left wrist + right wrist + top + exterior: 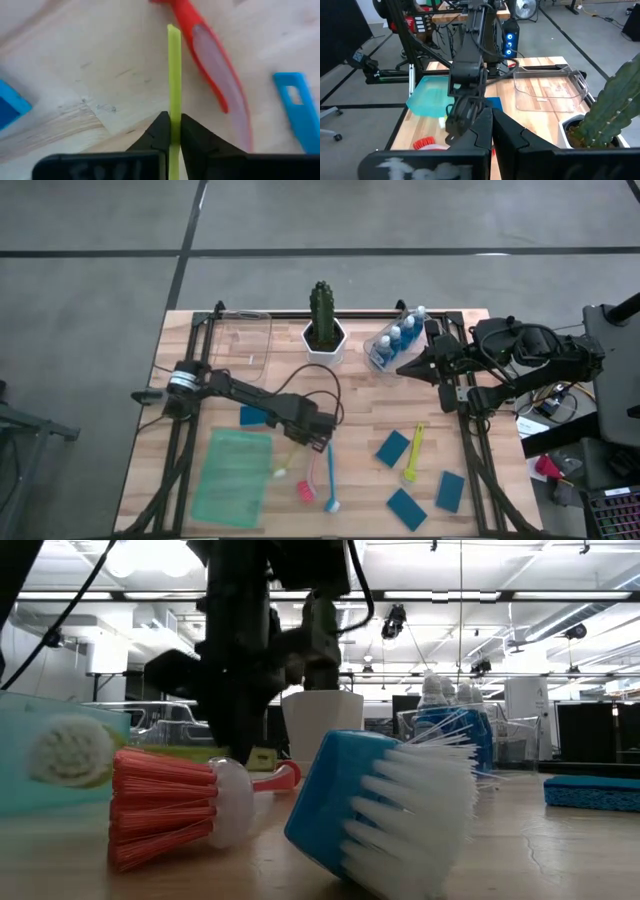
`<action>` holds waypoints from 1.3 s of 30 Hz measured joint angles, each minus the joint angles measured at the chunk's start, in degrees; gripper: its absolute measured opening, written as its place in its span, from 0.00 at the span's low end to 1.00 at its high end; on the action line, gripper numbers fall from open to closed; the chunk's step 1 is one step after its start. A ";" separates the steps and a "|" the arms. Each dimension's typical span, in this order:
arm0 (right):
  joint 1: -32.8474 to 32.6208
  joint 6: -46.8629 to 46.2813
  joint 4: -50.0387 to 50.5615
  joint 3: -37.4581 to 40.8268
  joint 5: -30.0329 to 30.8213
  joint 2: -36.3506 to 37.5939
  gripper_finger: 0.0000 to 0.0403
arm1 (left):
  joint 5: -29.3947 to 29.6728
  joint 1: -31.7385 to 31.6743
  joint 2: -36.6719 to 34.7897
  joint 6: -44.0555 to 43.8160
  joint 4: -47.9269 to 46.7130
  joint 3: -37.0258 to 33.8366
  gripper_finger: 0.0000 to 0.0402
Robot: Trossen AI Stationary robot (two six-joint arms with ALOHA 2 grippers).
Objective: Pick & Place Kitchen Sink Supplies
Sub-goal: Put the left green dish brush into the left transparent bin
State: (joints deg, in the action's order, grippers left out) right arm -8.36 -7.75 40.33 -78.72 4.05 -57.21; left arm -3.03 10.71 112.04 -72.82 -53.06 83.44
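Observation:
My left gripper (303, 438) (173, 131) is shut on the lime brush (173, 75) near the table's middle. The brush's white head (281, 472) (70, 750) is at the green tray's right edge. The pink brush (305, 488) (165, 805) and the blue brush (331, 480) (385, 810) lie beside it on the table. The yellow brush (413, 452) lies further right among three teal sponges (392, 447); another sponge (254, 416) lies under the left arm. The blue bottles (397, 338) stand in a clear bin. My right gripper (405, 368) (491, 122) waits shut at the far right. My left gripper pinches the lime brush's thin handle (173, 112) between its two fingers, coming from above. The handle's free end (173, 30) sticks out past the fingertips. Whether the head touches the table or the tray, I cannot tell.
The green tray (232, 475) lies at the near left. A clear empty bin (245, 345) stands at the far left, and the cactus in its white pot (322, 325) at the far middle. Bare wood shows between the cactus and the brushes.

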 joint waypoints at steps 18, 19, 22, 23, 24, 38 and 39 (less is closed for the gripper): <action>0.00 0.24 -0.41 0.00 0.02 0.00 0.02 | 10.33 -7.36 -20.57 -2.39 -9.05 0.00 0.04; 0.01 0.24 -0.42 0.00 0.02 0.00 0.02 | 11.26 -8.54 -22.14 -1.98 -9.62 0.00 0.04; 0.02 0.00 -0.45 0.00 0.02 0.00 0.02 | 13.81 -12.63 -26.93 0.99 -11.28 0.00 0.02; 0.00 -0.16 -0.45 0.00 0.02 0.00 0.02 | 14.41 -14.33 -28.47 2.20 -12.11 0.00 0.03; 0.00 -0.37 -0.41 0.00 0.04 0.00 0.02 | 15.08 -16.19 -29.85 3.63 -12.98 0.00 0.03; 0.05 -0.11 -9.77 0.15 3.52 -2.63 0.02 | 13.10 -53.93 -37.24 30.83 -16.10 -0.26 0.04; 0.04 0.14 -11.10 0.13 4.50 -2.95 0.02 | 12.13 -55.78 -36.77 31.50 -16.17 -0.33 0.05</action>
State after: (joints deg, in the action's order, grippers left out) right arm -8.32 -7.61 29.23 -78.59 8.55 -60.16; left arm 9.09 -45.08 75.27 -41.31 -69.23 83.11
